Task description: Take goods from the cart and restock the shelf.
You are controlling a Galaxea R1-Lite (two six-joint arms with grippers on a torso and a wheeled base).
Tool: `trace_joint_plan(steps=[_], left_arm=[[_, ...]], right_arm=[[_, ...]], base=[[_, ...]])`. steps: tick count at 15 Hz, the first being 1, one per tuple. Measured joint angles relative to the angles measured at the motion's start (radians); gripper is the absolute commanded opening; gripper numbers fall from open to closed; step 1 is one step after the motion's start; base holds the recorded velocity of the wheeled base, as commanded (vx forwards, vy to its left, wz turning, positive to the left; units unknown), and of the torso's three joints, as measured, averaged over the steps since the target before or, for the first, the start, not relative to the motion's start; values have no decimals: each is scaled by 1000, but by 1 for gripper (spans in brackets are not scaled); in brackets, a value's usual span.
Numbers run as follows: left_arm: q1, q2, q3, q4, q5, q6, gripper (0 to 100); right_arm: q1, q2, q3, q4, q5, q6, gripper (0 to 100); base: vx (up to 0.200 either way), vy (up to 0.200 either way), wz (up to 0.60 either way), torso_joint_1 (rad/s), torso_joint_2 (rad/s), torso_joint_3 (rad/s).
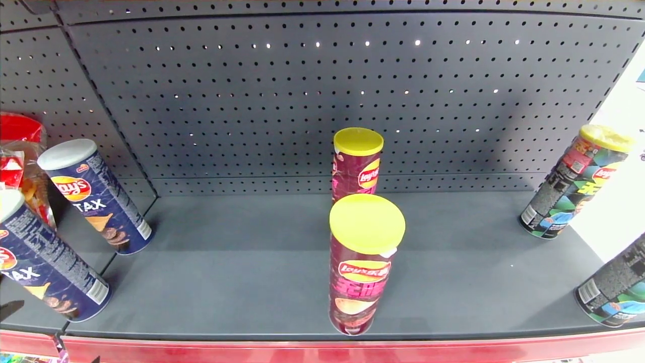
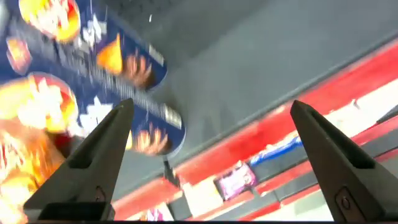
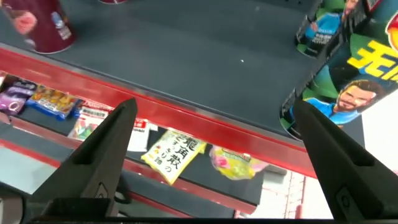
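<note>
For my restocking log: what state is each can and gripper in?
Front magenta can: upright, lidded.
Rear magenta can: upright, lidded.
Rear blue can: upright, lidded.
Front blue can: upright, lidded.
Rear green can: upright, lidded.
Front green can: upright, lid unseen.
Left gripper: open, empty.
Right gripper: open, empty.

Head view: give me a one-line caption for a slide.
Grey shelf holding two magenta cans in the middle, blue cans at left, black-and-green cans at right.
</note>
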Motion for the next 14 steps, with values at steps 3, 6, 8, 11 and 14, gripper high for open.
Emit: trace_joint_plan(steps=[3,6,8,11,14], left_arm=[[86,-85,53,0,-1,-154,100],[178,-201,142,3,-1,-242,100],[297,-273,193,10,-1,-337,100],[416,-347,210,17,-54,-421,100],[391,-473,213,15,-199,-367,100]], right_arm=[[0,-49,34,1,53,0,100],[0,-96,66,2,57,1,100],[-2,-111,70,2,54,1,100],[-1,-121,71,3,53,2,100],[-3,-126,74,3,49,3,100]], base=[[0,0,0,0,0,0],[0,0,0,0,0,0],[0,0,0,0,0,0],[0,0,0,0,0,0],[0,0,0,0,0,0]])
